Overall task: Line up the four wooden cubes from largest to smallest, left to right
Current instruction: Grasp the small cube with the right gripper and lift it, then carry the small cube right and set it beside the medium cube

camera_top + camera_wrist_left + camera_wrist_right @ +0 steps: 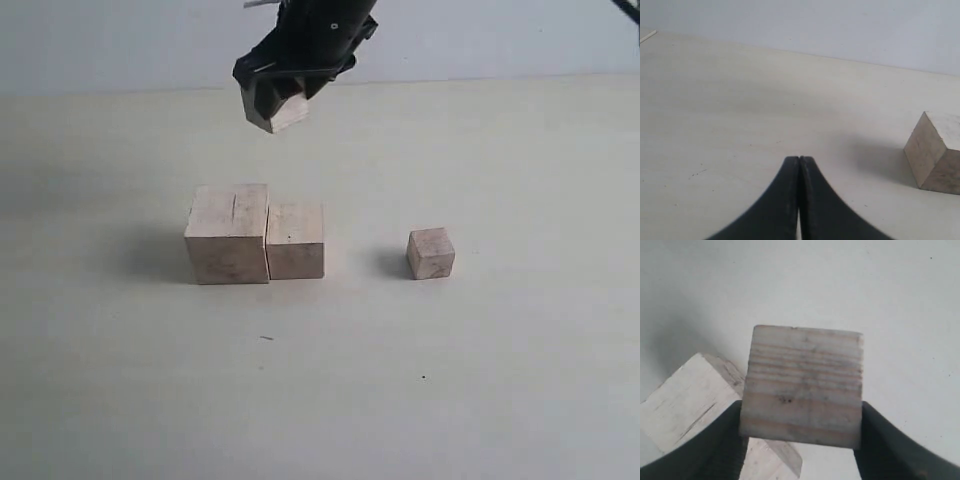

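Holds third cube aloft, clenched in right end effector; next calls for lowering between second cube and smallest cube.

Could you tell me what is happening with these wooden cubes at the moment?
The right gripper holds a wooden cube in the air above the table. On the table, the largest cube and the second-largest cube sit touching side by side. The smallest cube stands apart to their right, with a gap between. The left gripper is shut and empty.
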Robot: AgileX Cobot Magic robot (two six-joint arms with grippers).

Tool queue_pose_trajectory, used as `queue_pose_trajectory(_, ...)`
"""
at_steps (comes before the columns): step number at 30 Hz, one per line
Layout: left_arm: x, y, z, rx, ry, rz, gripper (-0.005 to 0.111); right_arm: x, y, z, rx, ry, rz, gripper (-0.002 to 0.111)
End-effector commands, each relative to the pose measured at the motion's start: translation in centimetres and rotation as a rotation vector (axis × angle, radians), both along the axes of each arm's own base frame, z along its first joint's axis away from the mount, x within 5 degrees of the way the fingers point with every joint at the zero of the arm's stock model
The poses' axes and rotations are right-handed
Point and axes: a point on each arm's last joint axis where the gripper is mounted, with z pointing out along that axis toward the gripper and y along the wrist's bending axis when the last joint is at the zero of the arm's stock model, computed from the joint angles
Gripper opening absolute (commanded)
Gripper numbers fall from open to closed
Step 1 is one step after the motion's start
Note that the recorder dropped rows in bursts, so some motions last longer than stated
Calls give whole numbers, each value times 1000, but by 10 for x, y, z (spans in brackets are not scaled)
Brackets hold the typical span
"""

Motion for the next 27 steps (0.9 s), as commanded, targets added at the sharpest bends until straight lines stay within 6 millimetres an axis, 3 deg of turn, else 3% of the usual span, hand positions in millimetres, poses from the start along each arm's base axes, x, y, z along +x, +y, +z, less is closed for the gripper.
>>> queue_pose_trajectory(1,0,0,0,-5,-10,-5,0,-15,-14,9,-4,-17,36,0)
queue_pose_trajectory(5,0,0,0,-5,-10,-5,0,-21,-38,4,-13,-9,36,0)
queue_pose_trajectory(9,0,0,0,-5,-10,-5,0,-24,-76,0,-21,21,89,0)
queue_pose_trajectory(15,0,0,0,-5,-10,-5,0,-39,-127,-7,-22,21,415,0)
queue_pose_trajectory(19,0,0,0,-5,-10,-5,0,-41,-135,-24,-61,-54,623,0)
queue_pose_trajectory(27,0,0,0,-5,-10,-5,0,-35,-118,-71,-45,-15,652,0)
